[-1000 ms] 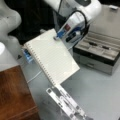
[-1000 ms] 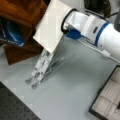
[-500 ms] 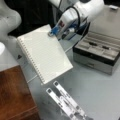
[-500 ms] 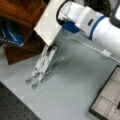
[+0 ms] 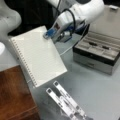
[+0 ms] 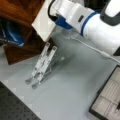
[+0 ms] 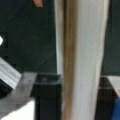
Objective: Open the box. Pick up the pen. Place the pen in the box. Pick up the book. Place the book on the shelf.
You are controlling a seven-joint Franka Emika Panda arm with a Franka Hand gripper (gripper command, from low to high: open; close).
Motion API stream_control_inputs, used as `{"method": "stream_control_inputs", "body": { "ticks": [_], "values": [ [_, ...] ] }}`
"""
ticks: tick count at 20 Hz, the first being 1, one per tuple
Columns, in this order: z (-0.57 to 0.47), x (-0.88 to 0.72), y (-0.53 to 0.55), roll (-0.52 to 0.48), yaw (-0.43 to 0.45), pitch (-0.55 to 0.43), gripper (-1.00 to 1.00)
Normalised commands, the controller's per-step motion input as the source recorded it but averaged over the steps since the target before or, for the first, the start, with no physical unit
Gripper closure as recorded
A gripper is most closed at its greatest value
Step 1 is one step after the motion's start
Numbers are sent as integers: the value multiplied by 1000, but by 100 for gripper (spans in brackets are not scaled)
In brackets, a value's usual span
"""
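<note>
My gripper [image 5: 51,34] is shut on the top edge of the white spiral-bound book [image 5: 37,57], holding it tilted in the air above the table. In a front view the book [image 6: 44,21] hangs in front of the reddish-brown shelf [image 6: 17,11], with the gripper [image 6: 62,23] at its right. The shelf [image 5: 15,96] also shows at the lower left, under the book's corner. The box [image 5: 96,58] stands open at the right, and the pen [image 5: 99,45] lies in its pale tray. In the wrist view the book's edge [image 7: 80,60] runs upright through the middle.
A folding metal stand [image 5: 65,102] lies on the grey table below the book; it shows too in a front view [image 6: 41,63]. A blue object [image 6: 11,33] sits under the shelf board. The box's corner [image 6: 106,101] is at the lower right.
The gripper has carried the book leftward and up, away from the box and closer to the wooden shelf. The box and the stand have not moved.
</note>
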Motion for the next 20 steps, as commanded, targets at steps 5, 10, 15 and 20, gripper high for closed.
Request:
{"method": "stream_control_inputs", "body": {
  "ticks": [5,10,15,20],
  "values": [
    [253,-9,-243,27,-126,97,100],
    [284,-82,-218,9,-39,81,100],
    [244,-185,-244,-10,40,70,100],
    [243,-292,-311,-25,117,49,100]
  ]
}}
